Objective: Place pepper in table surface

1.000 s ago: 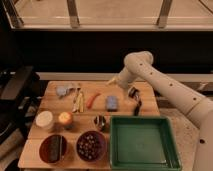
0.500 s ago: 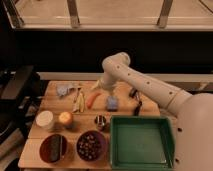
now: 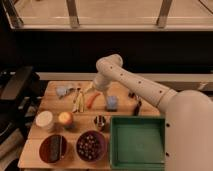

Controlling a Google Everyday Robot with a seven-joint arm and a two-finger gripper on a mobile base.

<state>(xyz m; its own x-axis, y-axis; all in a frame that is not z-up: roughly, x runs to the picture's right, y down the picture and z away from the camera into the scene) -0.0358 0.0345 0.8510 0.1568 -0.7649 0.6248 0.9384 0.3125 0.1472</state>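
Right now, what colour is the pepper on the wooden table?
The pepper is red-orange, seen best in the camera view; the claw hovers near its far end.

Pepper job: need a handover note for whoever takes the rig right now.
The gripper: fingers open, holding nothing, well above the upper end of the pepper; not touching it.
The pepper lies on the table surface, between the pale sticks and the blue block, outside the green tray.
Done: nothing gripped yet.
Left: probably grip, lift and set the pepper down on bare wood.
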